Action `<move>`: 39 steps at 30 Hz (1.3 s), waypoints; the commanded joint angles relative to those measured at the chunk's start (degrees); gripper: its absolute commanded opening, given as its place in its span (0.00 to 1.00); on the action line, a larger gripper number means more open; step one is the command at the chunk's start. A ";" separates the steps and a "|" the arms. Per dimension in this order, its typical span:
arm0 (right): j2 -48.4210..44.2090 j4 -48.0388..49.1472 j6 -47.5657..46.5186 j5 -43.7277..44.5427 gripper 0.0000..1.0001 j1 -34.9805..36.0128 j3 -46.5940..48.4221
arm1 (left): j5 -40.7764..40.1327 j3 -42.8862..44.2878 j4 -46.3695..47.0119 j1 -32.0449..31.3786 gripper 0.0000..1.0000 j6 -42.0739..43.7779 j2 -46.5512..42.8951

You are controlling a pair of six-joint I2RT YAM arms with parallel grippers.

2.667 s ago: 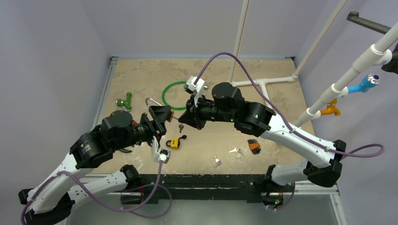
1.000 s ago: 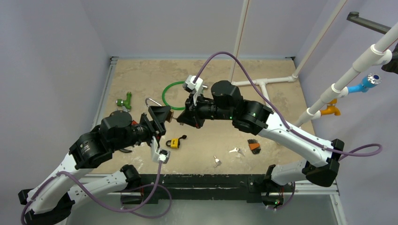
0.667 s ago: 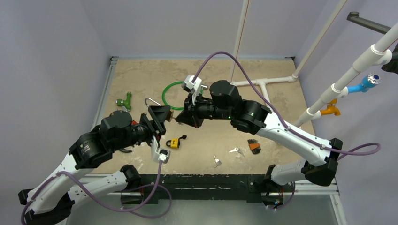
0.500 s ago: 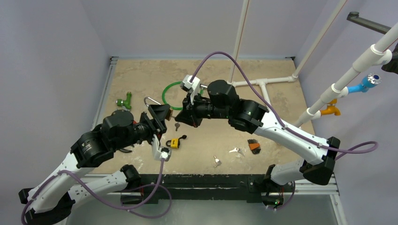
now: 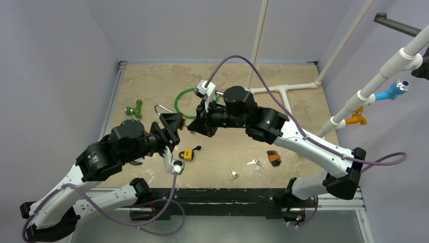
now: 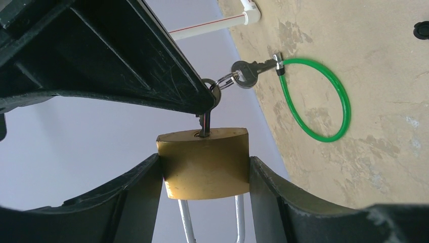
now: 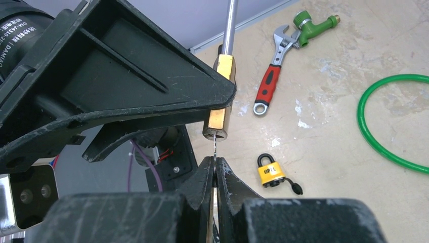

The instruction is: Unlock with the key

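Clamping the brass padlock [image 6: 205,158] by its narrow sides, our left gripper [image 6: 205,182] holds it off the table [image 5: 227,81], keyhole toward the other arm, likely bracing it against the turn. Just beyond, our right gripper [image 7: 215,168] pinches the key [image 6: 204,123] tight, blade seated in the keyhole. Farther back lies a green cable loop [image 6: 345,109].
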 commanded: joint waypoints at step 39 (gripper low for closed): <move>-0.45 14.50 5.37 1.78 0.00 0.08 -3.46 | -15.59 -1.80 10.52 -7.62 0.00 3.12 2.63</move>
